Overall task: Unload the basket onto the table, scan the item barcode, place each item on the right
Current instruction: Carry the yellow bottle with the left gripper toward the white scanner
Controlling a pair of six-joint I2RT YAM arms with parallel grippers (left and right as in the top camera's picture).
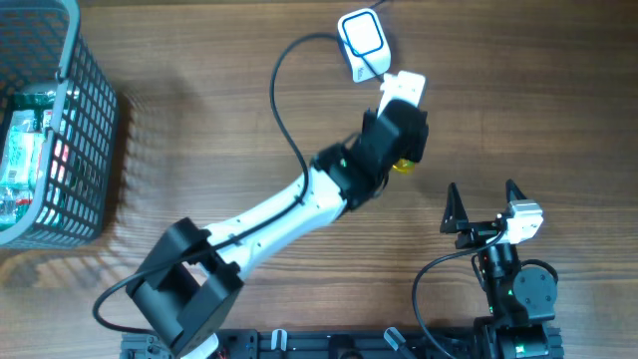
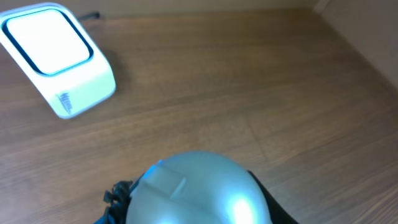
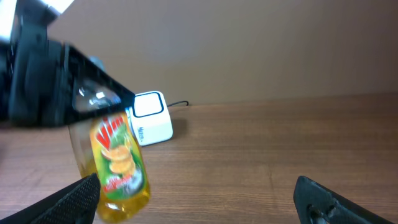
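L arm reaches diagonally across the bench (image 1: 199, 130) toward the far side; left claw (image 1: 397, 140) is clamped on a dish-soap bottle (image 3: 118, 168), black fingers pinching its clear upper part. The bottle is see-through w/ yellow liquid in the lower half and a yellow/green label w/ red lettering and fruit pics, facing the R wrist cam. It hangs tilted; can't tell if the base touches the bench. From overhead only a bit of yellow peeks out under the claw. No barcode is readable in any view. The barcode scanner (image 1: 361, 38) is a white box w/ a dark-rimmed window, sitting at the far edge of the bench, near the bottle but apart from it, w/ its black cable (image 1: 284, 90) leading away from the L arm. In the L wrist view the scanner is upper left, and a rounded silvery-blue surface fills the bottom edge; can't tell which part that is. Right claw (image 1: 481, 194) sits low near its base on the R side, well apart from the bottle, jaws spread wide w/ nothing between them. A grey wire basket (image 1: 85, 130) stands at the far L w/ packs (image 1: 25, 150) inside, too blurry to name.
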